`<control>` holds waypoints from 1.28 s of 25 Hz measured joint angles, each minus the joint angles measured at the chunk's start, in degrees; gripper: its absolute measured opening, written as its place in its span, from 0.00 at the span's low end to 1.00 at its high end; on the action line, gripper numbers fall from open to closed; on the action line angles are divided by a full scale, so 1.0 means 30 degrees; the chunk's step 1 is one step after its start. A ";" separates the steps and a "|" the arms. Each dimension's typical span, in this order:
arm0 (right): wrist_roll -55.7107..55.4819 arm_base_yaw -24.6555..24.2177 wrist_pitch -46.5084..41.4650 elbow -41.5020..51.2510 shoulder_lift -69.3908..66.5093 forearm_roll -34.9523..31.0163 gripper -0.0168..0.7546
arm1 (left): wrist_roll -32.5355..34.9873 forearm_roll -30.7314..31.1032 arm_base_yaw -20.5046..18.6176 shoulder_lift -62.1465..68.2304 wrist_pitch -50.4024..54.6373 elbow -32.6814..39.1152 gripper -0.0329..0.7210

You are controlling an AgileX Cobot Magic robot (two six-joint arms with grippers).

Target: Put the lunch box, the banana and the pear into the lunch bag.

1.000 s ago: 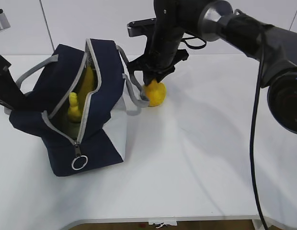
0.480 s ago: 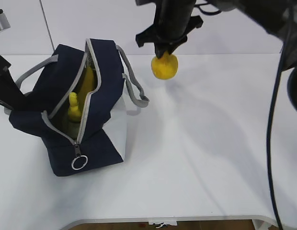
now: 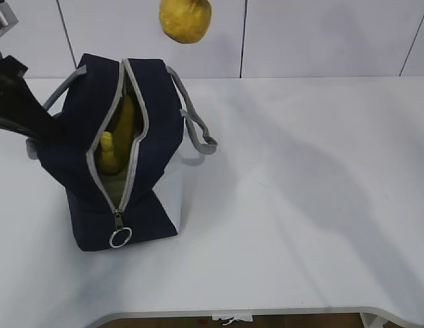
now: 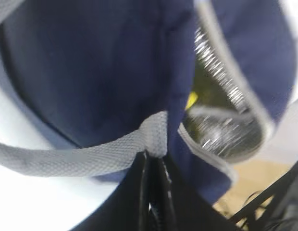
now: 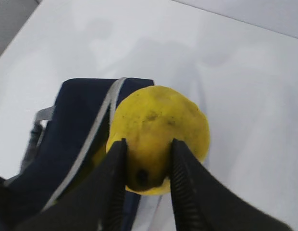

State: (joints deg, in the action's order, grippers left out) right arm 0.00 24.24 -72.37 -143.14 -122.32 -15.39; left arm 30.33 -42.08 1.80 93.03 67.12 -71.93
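The yellow pear (image 3: 186, 19) hangs high above the far end of the navy lunch bag (image 3: 154, 123); the right gripper above it is cut off in the exterior view. The right wrist view shows my right gripper (image 5: 148, 161) shut on the pear (image 5: 161, 120), stem end between the fingers, with the lunch bag (image 5: 74, 130) below. The bag's zipper is open and the banana (image 3: 122, 130) stands inside. My left gripper (image 4: 153, 156) is shut on the bag's grey webbing handle (image 4: 91, 154), holding that side up. The lunch box does not show.
The left arm (image 3: 15, 92) reaches in from the left edge against the bag. The bag's other handle (image 3: 198, 133) droops to the right. The metal ring pull (image 3: 120, 238) hangs at the near end. White tabletop (image 3: 301, 205) lies to the right.
The pear has risen from the table beside the bag, up and leftward, to above the bag. The left arm has pulled the handle up, so the bag stands more upright.
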 joint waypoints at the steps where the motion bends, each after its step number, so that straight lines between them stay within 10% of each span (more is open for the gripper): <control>1: 0.0119 0.0000 0.0000 0.0044 0.0031 -0.0478 0.30 | 0.0000 -0.0524 0.0000 0.0000 -0.0150 0.0000 0.04; 15: 0.2518 0.0035 0.0000 0.3661 -0.0485 -0.7720 0.30 | 0.0000 -0.3599 0.0000 0.0000 -0.0545 0.0000 0.04; 28: 0.2802 0.0035 0.1206 0.3736 -0.3193 -0.7977 0.30 | 0.0000 -0.3599 0.0000 -0.0069 0.0439 0.0000 0.04; 32: 0.3513 0.0035 0.1813 0.3736 -0.3306 -0.9430 0.45 | 0.0000 -0.3599 0.0000 -0.0193 0.0439 0.0000 0.04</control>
State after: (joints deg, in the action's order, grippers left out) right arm 10.54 24.34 -66.93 -131.93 -132.23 -43.68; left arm 30.33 -52.88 1.80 92.46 68.44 -71.93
